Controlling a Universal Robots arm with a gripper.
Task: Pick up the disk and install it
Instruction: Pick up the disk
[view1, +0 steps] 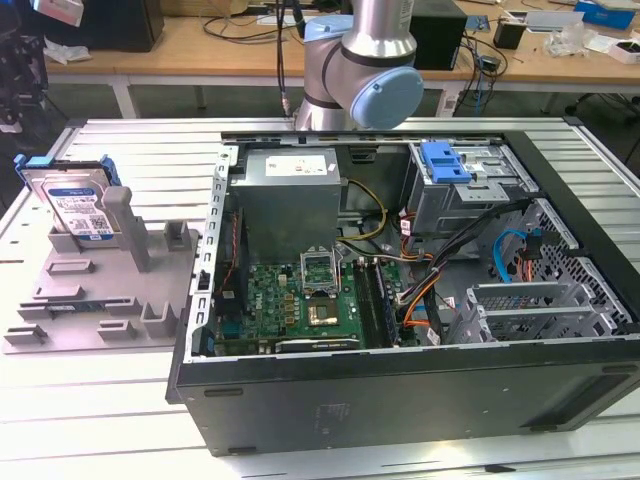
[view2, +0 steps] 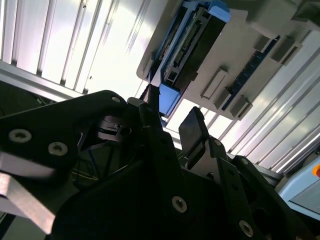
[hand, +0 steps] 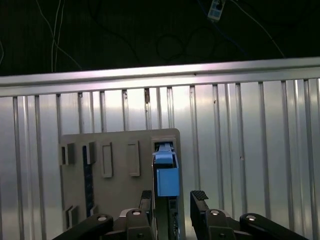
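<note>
1. On the grey fixture (view1: 80, 300) at the exterior view's left, the disk (view1: 72, 205) stood on edge in a slot, blue carrier frame around it and label facing outward
2. My gripper (hand: 172, 197) was released: the fingers (hand: 200, 197) stood apart and held nothing
3. Seen in both wrist views, the disk's narrow edge lay in line with the gap between my fingers, but beyond their tips and clear of them
4. My arm (view1: 365, 70) was at the exterior view's far left edge, close to the fixture
5. Inside the case a large grey power-supply box (view1: 290, 195) sat near the back, with the motherboard (view1: 310, 300) in front of it
6. A lone blue caddy (view1: 445, 162) sat on the drive bay toward the exterior view's right
7. Fixture and case both rested on the slatted metal table (view1: 100, 420), the fixture just beside the case
</note>
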